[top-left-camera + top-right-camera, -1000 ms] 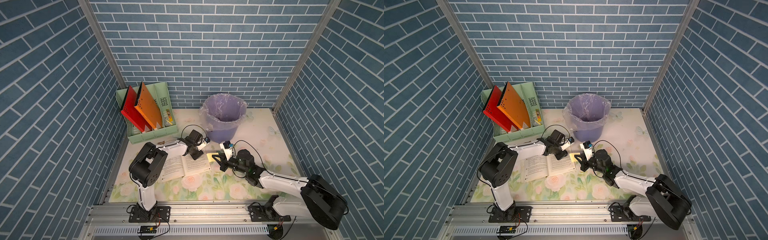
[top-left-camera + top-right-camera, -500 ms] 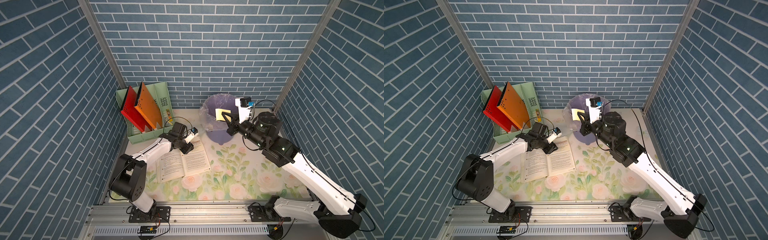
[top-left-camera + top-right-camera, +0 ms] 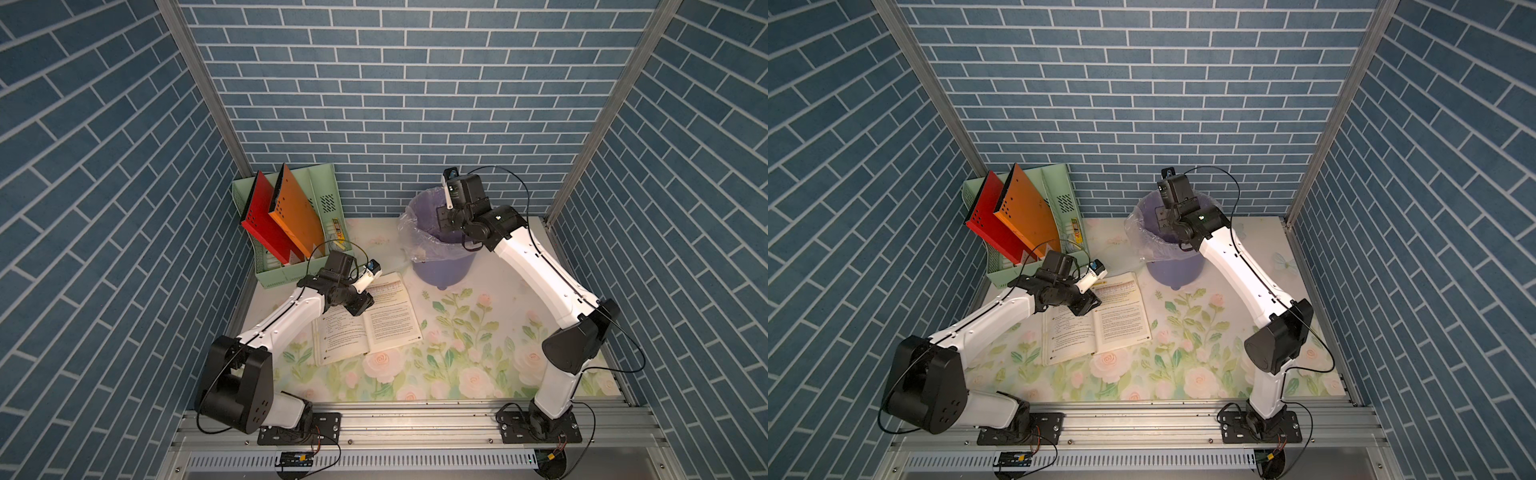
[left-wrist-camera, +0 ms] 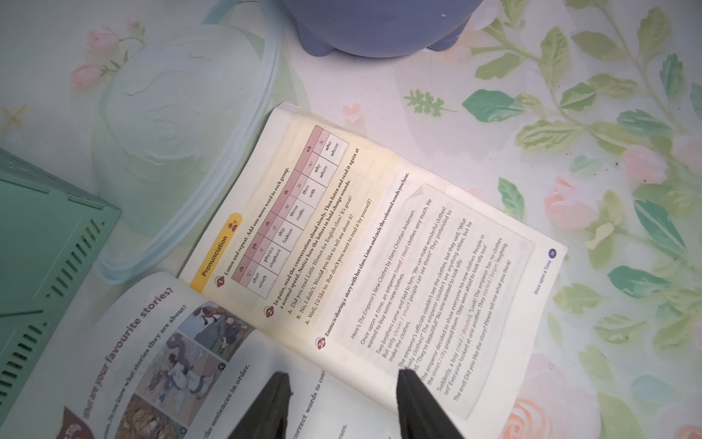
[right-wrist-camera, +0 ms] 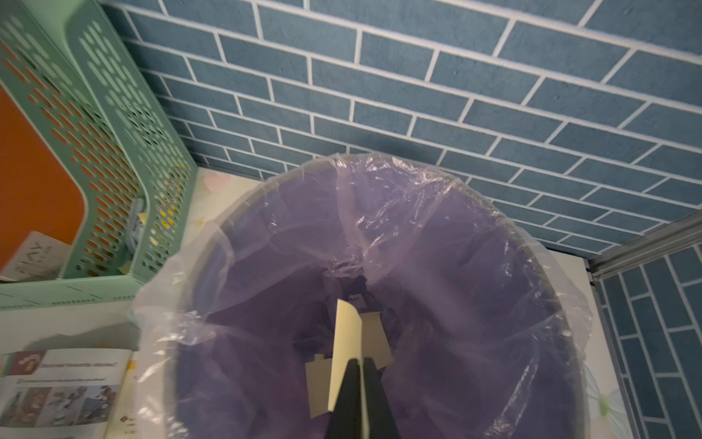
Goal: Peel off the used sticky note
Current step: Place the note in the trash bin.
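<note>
Book (image 3: 374, 320) before rack (image 3: 286, 275), bin (image 3: 440, 266) right of rack (lid (image 4: 178, 125) between them)

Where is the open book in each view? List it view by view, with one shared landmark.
In a top view: open book lying flat in front of the purple bin.
In a top view: same place.
Left wrist: spread under the left gripper.
Right wrist: part of it beside the bin.
Shared landmark: green file rack.
</note>
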Tool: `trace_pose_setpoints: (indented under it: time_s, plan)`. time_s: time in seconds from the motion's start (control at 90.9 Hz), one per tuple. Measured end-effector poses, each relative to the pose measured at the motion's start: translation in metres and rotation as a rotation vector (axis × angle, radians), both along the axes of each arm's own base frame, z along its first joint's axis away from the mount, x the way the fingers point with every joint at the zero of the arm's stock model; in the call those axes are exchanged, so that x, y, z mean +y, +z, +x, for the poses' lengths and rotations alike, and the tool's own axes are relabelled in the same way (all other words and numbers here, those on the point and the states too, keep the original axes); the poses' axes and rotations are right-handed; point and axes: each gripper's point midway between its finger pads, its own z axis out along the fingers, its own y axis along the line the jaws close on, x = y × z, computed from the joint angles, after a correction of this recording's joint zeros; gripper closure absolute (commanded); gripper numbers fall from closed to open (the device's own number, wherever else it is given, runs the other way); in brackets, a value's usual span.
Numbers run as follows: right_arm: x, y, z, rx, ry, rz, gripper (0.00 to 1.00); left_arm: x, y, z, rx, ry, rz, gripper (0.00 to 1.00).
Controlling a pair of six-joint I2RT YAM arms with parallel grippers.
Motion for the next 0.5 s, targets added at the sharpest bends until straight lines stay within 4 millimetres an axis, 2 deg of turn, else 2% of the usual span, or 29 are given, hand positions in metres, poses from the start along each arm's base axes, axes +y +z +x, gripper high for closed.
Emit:
trace_pose_setpoints:
  time_s: [0.033, 0.099, 0.165, 0.22, 0.308, 0.407, 0.495]
  plan:
    - [-0.001, -0.006, 0.003, 0.013, -0.010, -0.023, 0.72, 0.004, 0.002, 0.001, -0.004, 0.007, -0.002, 0.49]
    - [-0.004, -0.010, 0.006, 0.023, -0.021, -0.061, 0.50, 0.011, 0.006, 0.001, -0.014, 0.020, -0.003, 0.50]
    - [-0.007, -0.005, 0.008, 0.016, -0.030, -0.085, 0.22, 0.016, 0.008, -0.001, -0.019, 0.028, -0.005, 0.50]
    - [-0.009, 0.005, 0.010, -0.003, -0.038, -0.084, 0.10, 0.019, 0.008, -0.004, -0.019, 0.029, -0.008, 0.50]
    - [-0.011, 0.023, 0.011, -0.040, -0.041, -0.083, 0.03, 0.020, 0.007, -0.007, -0.010, 0.026, -0.009, 0.50]
    - [-0.012, 0.036, 0.011, -0.068, -0.046, -0.067, 0.02, 0.020, 0.005, -0.009, -0.003, 0.023, -0.007, 0.50]
    - [-0.012, 0.037, 0.011, -0.070, -0.047, -0.067, 0.04, 0.020, 0.005, -0.009, -0.001, 0.021, -0.011, 0.50]
